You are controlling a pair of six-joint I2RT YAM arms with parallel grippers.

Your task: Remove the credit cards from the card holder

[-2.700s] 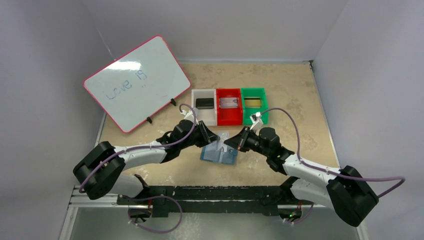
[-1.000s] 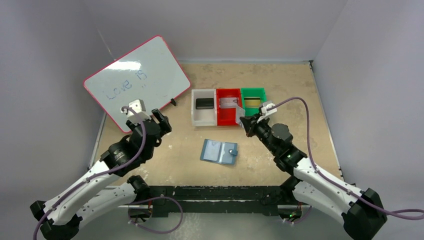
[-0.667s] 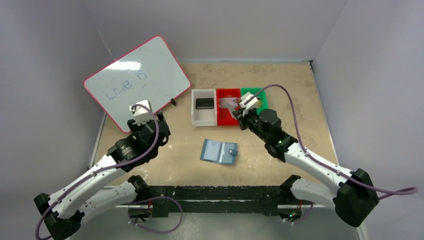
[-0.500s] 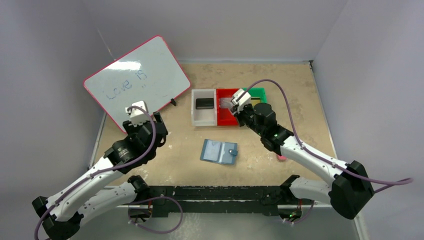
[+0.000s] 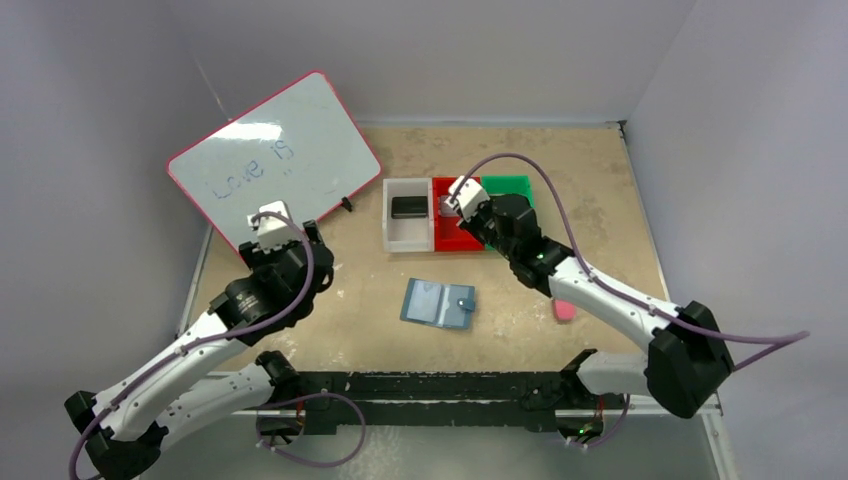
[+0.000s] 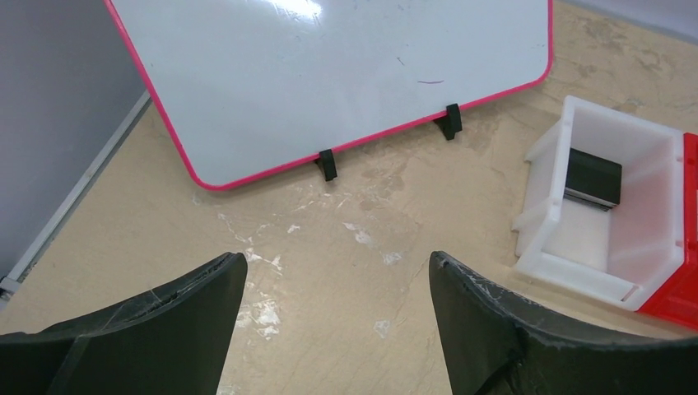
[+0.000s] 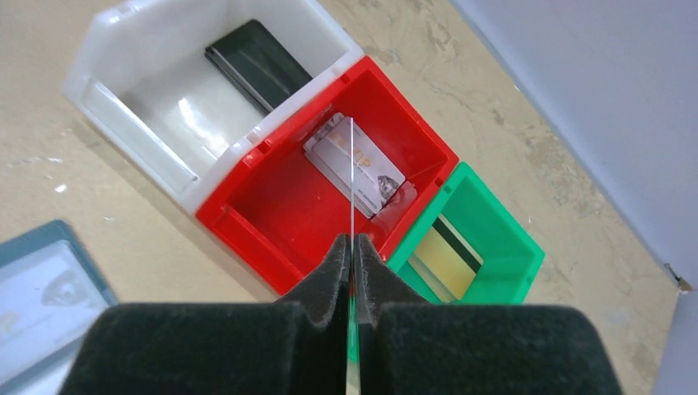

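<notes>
The slate-blue card holder (image 5: 438, 304) lies open on the table between the arms; its corner shows in the right wrist view (image 7: 41, 296). My right gripper (image 5: 452, 205) (image 7: 351, 240) is shut on a thin credit card (image 7: 351, 164), seen edge-on, hanging over the red bin (image 7: 272, 210). A silvery card (image 7: 370, 174) lies in that bin. A black card (image 7: 262, 62) (image 6: 593, 178) lies in the white bin, a gold one (image 7: 444, 257) in the green bin. My left gripper (image 5: 305, 235) (image 6: 337, 263) stands open and holds nothing, over bare table near the whiteboard.
A pink-framed whiteboard (image 5: 275, 165) (image 6: 329, 74) leans on stands at the back left. The white bin (image 5: 392, 238), red bin (image 5: 455, 244) and green bin (image 5: 515, 182) sit side by side behind the holder. A small pink block (image 5: 564, 310) lies right of the holder.
My right gripper has carried the card back from the card holder to over the red bin. The left arm has pulled back towards the whiteboard and its jaws have widened.
</notes>
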